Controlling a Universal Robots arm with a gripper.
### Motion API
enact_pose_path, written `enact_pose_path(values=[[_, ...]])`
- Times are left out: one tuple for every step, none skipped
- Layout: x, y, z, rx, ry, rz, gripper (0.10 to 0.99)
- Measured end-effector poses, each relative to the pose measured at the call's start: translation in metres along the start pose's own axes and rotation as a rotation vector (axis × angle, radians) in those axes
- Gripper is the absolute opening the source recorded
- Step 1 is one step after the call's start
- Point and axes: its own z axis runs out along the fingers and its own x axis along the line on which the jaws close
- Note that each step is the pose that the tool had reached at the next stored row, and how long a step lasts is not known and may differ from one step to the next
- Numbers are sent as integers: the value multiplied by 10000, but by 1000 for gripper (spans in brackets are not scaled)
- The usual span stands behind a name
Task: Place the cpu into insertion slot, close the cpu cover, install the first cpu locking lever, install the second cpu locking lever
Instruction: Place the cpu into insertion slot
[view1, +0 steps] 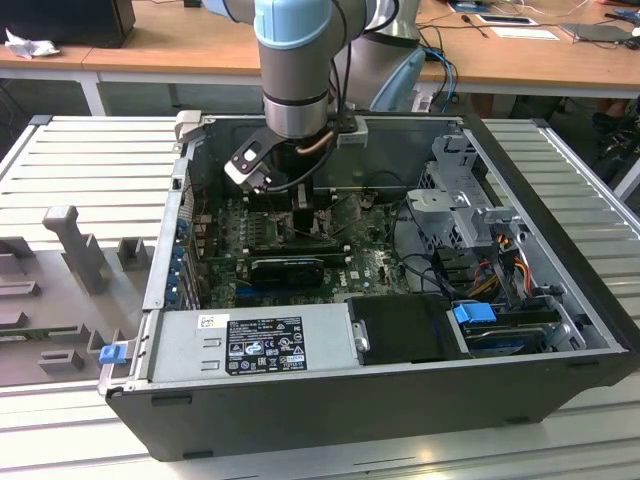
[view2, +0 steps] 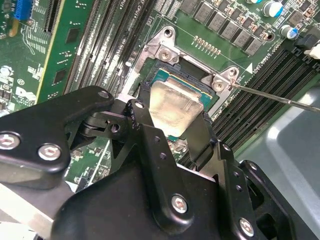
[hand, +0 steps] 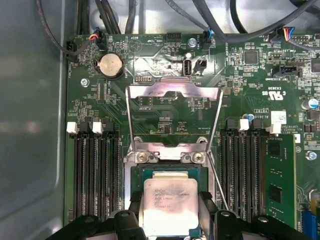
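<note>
Gripper (hand: 170, 215) clamped on the cpu (hand: 167, 197) at the insertion slot (hand: 134, 180), cpu cover (hand: 172, 90) raised; the chip should probably seat level and square.

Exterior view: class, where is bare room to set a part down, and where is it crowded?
Free: ribbed table on the exterior view's right of the case. Crowded: the motherboard around the gripper holding the cpu; the cables beside the drive cage.

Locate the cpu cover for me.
In the first wrist view the cpu cover is swung open off the insertion slot, hinged at the slot's edge nearest the coin cell battery.
</note>
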Motion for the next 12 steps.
enact_pose_path(values=[[2,0,10,0,-1,1,529],[1,-1,11,2,-3,3,529],[1,-1,12,1,-3,4,529],[2,-1,13,1,-1,4,529],[1,-1,13,0,-2,4,529],[2,-1,13,0,-1,4,529],[1,-1,13,0,-1,4,529],[2,-1,14,0,-1,4,537],[2,-1,15,0,0,4,604],[1,-1,15,0,-2,4,604],[2,-1,15,0,-1,4,604],[3,-1,16,-1,0,5,604]])
